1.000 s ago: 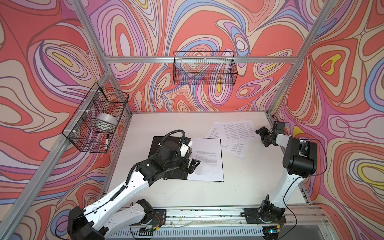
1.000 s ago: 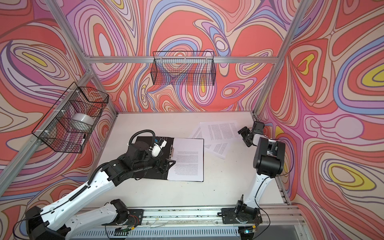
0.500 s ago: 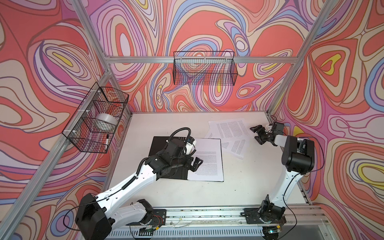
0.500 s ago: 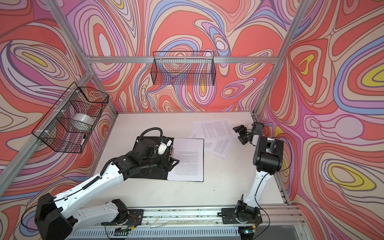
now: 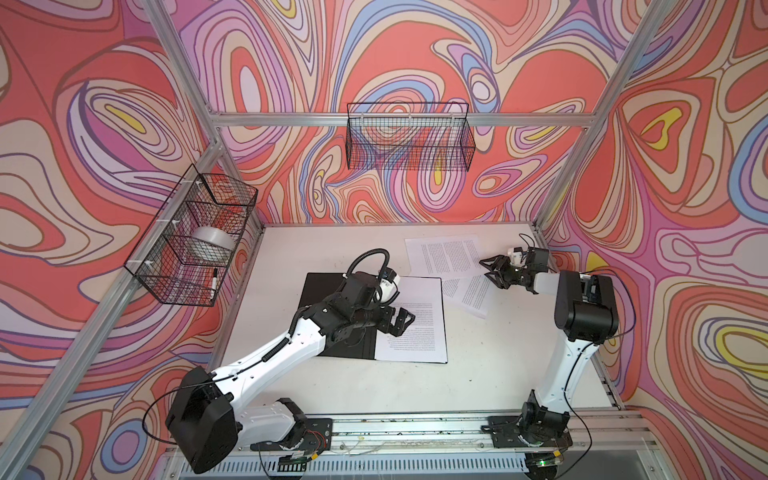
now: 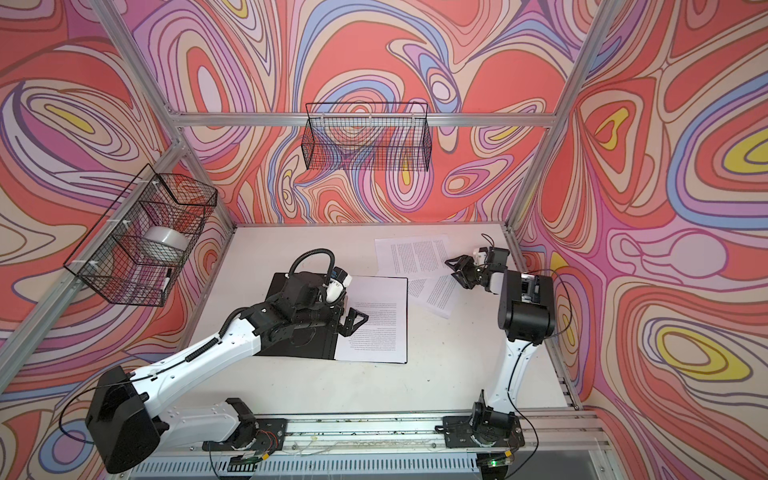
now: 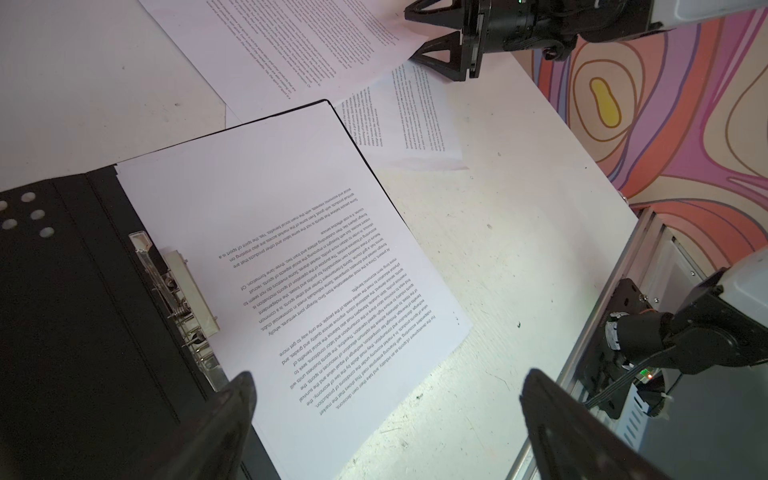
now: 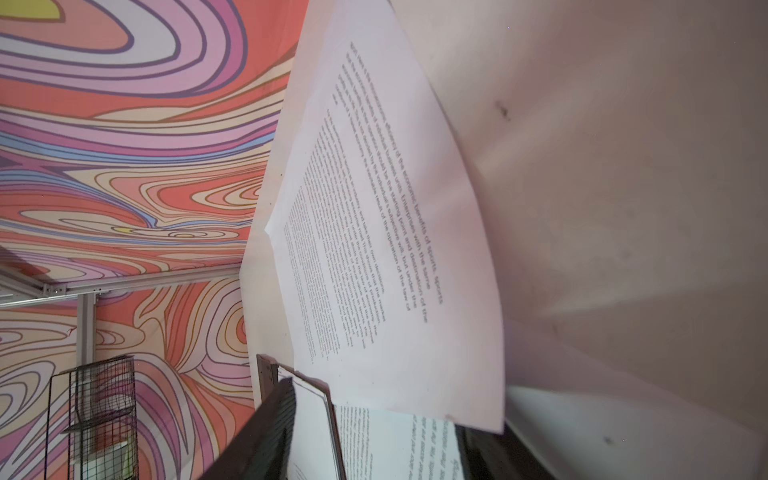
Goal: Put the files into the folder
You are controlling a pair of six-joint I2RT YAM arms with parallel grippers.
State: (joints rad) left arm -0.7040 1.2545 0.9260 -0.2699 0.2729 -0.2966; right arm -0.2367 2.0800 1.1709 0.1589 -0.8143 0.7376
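Note:
The folder (image 5: pixel 320 286) (image 6: pixel 286 286) lies open at the table's centre, black inside up, with its metal clip (image 7: pixel 183 291) along the spine. One sheet of the files (image 5: pixel 419 307) (image 7: pixel 291 232) lies on its right half. Two more sheets (image 5: pixel 446 255) (image 5: pixel 473 295) lie overlapped at the back right. My left gripper (image 5: pixel 401 324) (image 7: pixel 386 376) hovers open over the foldered sheet, holding nothing. My right gripper (image 5: pixel 486 269) (image 7: pixel 411 35) is at the right edge of the top loose sheet (image 8: pixel 395 228). Its jaws stand apart with the bowed, lifted corner between them.
A wire basket (image 5: pixel 191 241) on the left wall holds a tape roll (image 5: pixel 212 241) and a marker. Another wire basket (image 5: pixel 409 137) hangs on the back wall. Aluminium posts stand at the table corners, and the arms' base rail (image 5: pixel 415 428) runs along the front.
My right gripper has swung left to the edge of the loose sheets and its jaws have narrowed. My left gripper has shifted right, over the sheet in the folder, still open.

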